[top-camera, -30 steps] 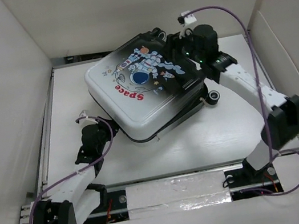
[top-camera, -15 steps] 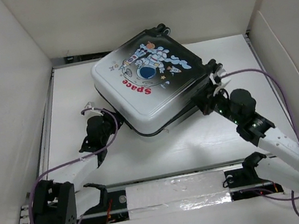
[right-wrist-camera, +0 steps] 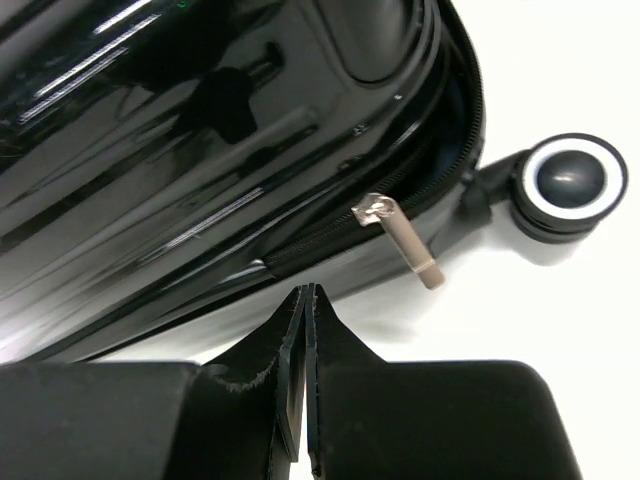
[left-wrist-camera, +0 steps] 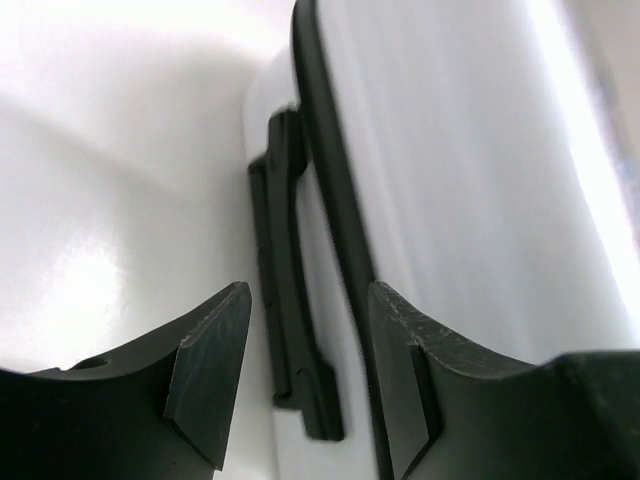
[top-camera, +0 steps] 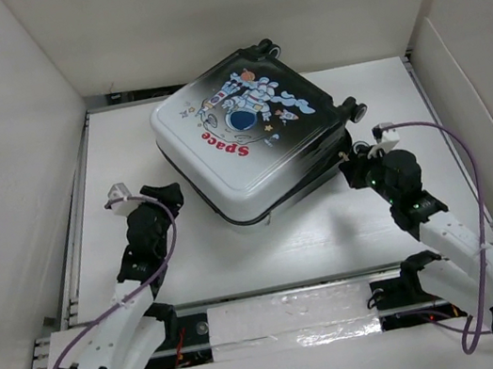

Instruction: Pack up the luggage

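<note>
The luggage [top-camera: 247,132] lies flat, astronaut and "Space" print facing up, wheels toward the back and right. My left gripper [top-camera: 168,194] hovers just off its white left side. In the left wrist view that gripper [left-wrist-camera: 305,385] is open, and a black handle strip [left-wrist-camera: 285,300] on the white shell [left-wrist-camera: 460,180] shows beyond the gap, not gripped. My right gripper [top-camera: 352,172] sits by the luggage's right side below a wheel [top-camera: 358,110]. In the right wrist view it [right-wrist-camera: 305,292] is shut on nothing, just short of the zipper pull [right-wrist-camera: 402,240] and the black shell [right-wrist-camera: 200,140].
White walls box in the table [top-camera: 330,227] on the left, back and right. One black wheel [right-wrist-camera: 570,185] juts out beside the zipper seam. Bare table lies between the luggage and the arm bases.
The right arm swung from the luggage's far top corner down to its right side and its jaws shut. The left gripper backed away to the left and widened. The luggage shifted slightly.
</note>
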